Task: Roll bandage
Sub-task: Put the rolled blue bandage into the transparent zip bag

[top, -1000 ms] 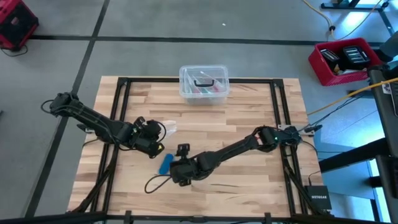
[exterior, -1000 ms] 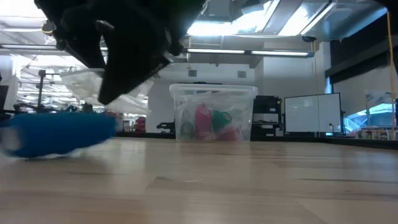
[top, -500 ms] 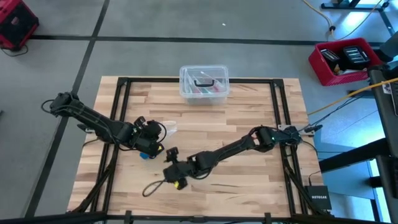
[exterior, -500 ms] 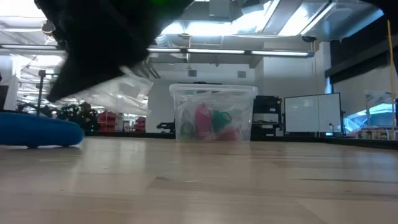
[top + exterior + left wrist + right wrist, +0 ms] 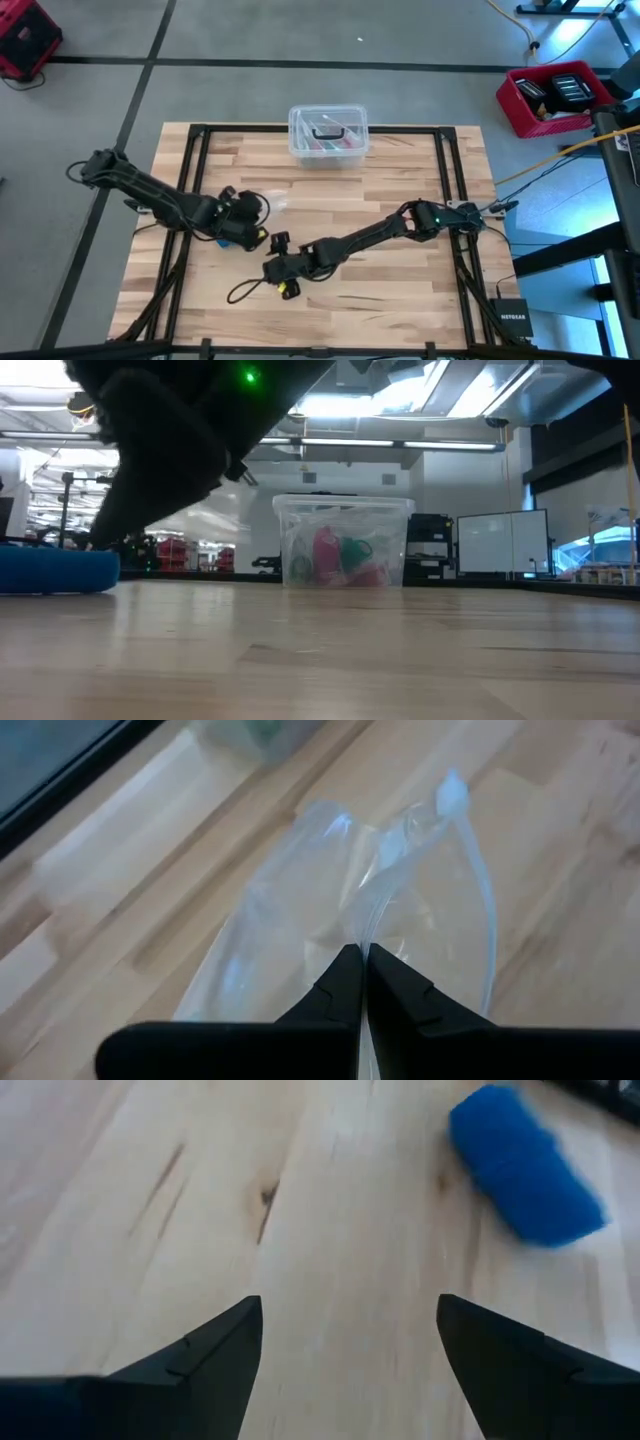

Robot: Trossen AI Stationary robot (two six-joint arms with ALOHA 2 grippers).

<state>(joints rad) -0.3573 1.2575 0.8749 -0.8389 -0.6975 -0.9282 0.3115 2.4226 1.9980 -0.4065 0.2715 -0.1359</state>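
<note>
Readable text: one brand name only.
"NETGEAR" stands in white letters on a small black box [image 5: 513, 320] at about four o'clock, off the table's corner.

This looks like a robotics lab or workshop. A butcher-block table [image 5: 400, 180] in a black frame stands on grey concrete floor [image 5: 250, 40], with red crates [image 5: 555, 95], trailing cables, monitors [image 5: 500, 542] and ceiling strip lights beyond.

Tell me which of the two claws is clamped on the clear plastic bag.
The left claw: its fingers are pinched shut on the clear plastic bag. The right claw stands wide open and empty, with the blue bandage roll lying ahead of it.
</note>
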